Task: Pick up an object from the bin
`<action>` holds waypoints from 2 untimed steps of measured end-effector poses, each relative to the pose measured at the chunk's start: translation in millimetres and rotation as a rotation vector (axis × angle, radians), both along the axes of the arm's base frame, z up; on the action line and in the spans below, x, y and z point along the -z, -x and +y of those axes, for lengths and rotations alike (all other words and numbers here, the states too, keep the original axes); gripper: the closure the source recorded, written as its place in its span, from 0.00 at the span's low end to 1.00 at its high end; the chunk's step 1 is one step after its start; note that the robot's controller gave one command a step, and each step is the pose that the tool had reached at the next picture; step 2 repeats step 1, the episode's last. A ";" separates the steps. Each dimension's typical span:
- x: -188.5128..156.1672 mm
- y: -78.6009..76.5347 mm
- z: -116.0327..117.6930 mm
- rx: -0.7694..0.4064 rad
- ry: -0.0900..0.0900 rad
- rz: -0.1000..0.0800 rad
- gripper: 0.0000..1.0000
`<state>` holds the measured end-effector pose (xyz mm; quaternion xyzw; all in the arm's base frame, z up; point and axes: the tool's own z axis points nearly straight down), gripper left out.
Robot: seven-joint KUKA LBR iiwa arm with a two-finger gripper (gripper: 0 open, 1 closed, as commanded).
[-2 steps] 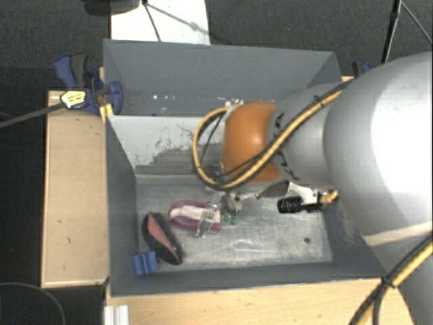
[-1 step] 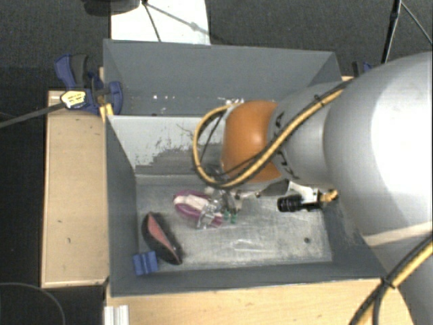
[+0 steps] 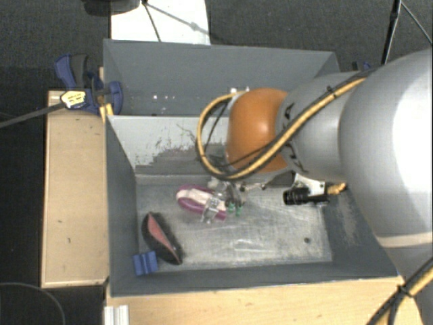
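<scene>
My gripper [image 3: 229,195] hangs low under the arm's orange cover, in the middle of the bin near its back wall. It is right at the right-hand end of a pink and white oblong thing [image 3: 193,200] lying on the floor. The gripper's clear fingers, with green bits, are at the pink thing's end. To the right is the arm's own black camera with its yellow cable [image 3: 308,194].
A black oval case with a pink inside [image 3: 161,237] lies at the front left of the bin. Beside it, in the front left corner, sits a small blue block [image 3: 145,263]. The arm covers the bin's right side.
</scene>
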<state>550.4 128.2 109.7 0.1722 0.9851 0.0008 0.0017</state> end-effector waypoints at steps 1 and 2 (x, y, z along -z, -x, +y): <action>-88.4 -2.1 0.1 -0.003 -0.001 -0.005 1.00; -88.4 -2.1 0.1 -0.003 -0.001 -0.005 1.00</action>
